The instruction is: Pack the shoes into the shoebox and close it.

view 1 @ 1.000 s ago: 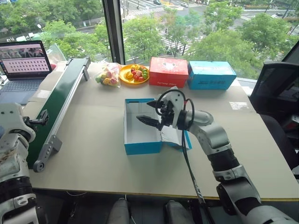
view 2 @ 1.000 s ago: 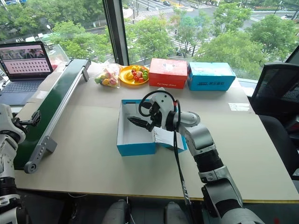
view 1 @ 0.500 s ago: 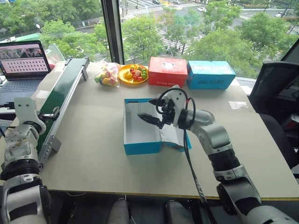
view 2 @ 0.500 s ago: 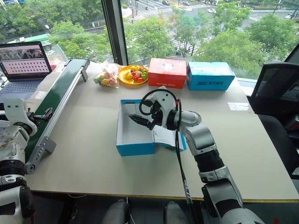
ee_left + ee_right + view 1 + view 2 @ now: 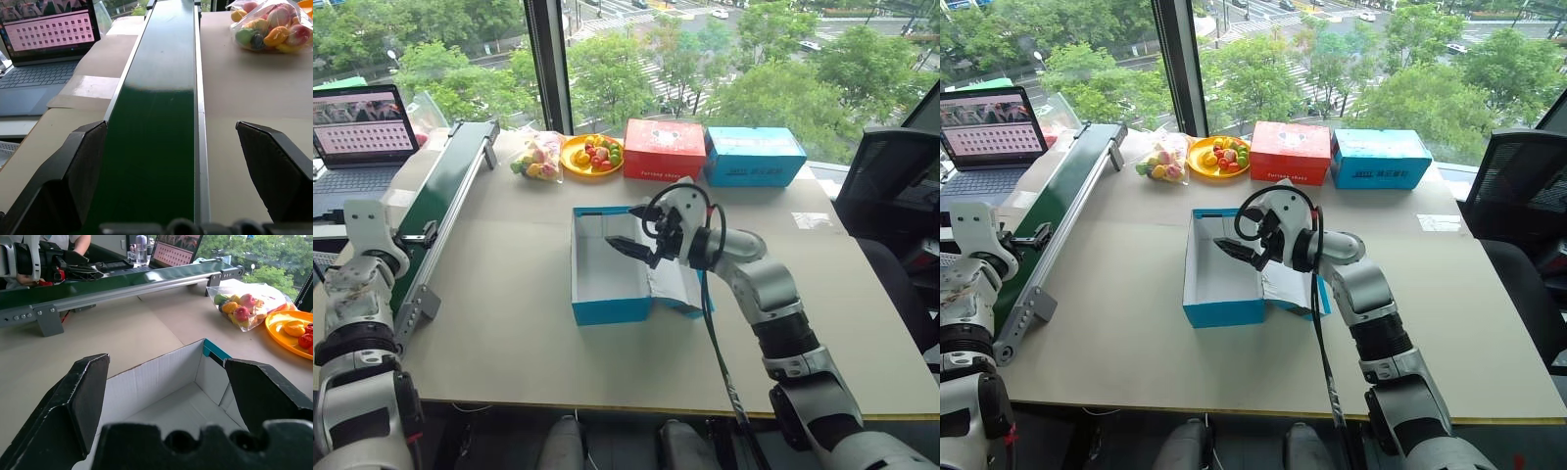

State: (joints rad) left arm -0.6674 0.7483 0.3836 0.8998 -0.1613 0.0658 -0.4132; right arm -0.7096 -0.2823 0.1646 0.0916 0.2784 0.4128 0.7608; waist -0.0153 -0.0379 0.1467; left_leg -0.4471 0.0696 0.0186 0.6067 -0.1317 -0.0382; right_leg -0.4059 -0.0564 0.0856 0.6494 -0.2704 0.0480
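The shoebox (image 5: 607,284) stands open in the middle of the table, bright blue outside and white and empty inside. Its lid flap (image 5: 683,286) lies folded out on the right, under my right arm. My right gripper (image 5: 620,227) hovers open over the box's far half, pointing left, and nothing is between its fingers (image 5: 85,396). At the table's left edge my left gripper (image 5: 168,127) is open and empty, pointing along the green conveyor belt (image 5: 156,117). The shoes are out of view.
The conveyor (image 5: 445,201) runs along the table's left side, with a laptop (image 5: 362,122) beyond it. Along the back stand a bag of fruit (image 5: 540,155), a yellow plate of fruit (image 5: 594,157), a red box (image 5: 666,149) and a lighter blue box (image 5: 754,157). A black chair (image 5: 891,186) is at right.
My left hand has moved a little beside the conveyor's near end. The right gripper has stayed over the box, still open.
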